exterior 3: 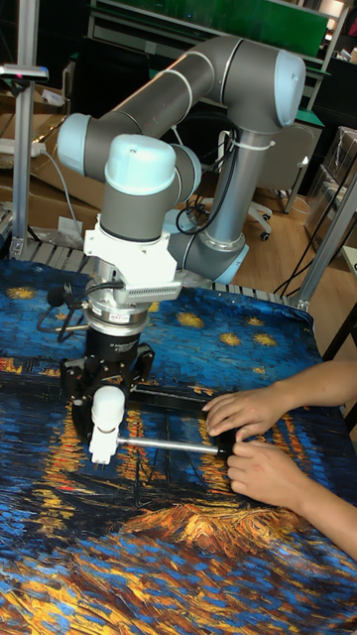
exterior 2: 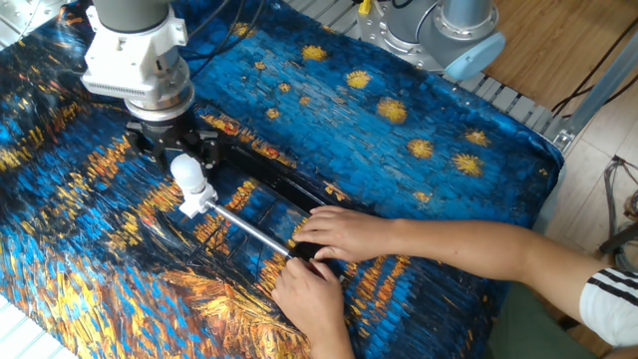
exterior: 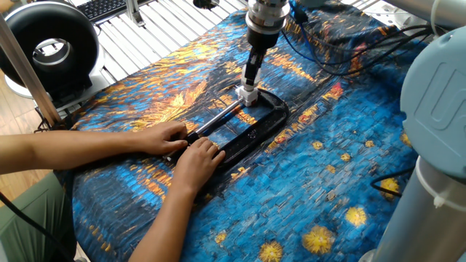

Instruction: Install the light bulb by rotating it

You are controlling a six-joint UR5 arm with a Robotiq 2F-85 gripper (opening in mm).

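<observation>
The light bulb (exterior 2: 186, 172) is a small white globe. It stands on the white socket block (exterior 2: 196, 205) at the end of the black C-clamp's (exterior 2: 261, 176) steel screw. My gripper (exterior 2: 176, 156) comes straight down on the bulb, with a black finger on each side of its upper half, and looks shut on it. In the tall fixed view the light bulb (exterior 3: 107, 408) sits just under the gripper (exterior 3: 105, 385), above the socket block (exterior 3: 101, 450). From the other side the gripper (exterior: 251, 78) appears edge-on, so only the white base (exterior: 247, 94) shows below it.
A person's two hands (exterior 2: 324, 254) hold the C-clamp at its handle end. The blue and orange painted cloth (exterior 2: 419, 110) covers the table. A black round fan (exterior: 45, 45) stands off the table's left edge. Cables (exterior: 342, 44) trail behind the arm.
</observation>
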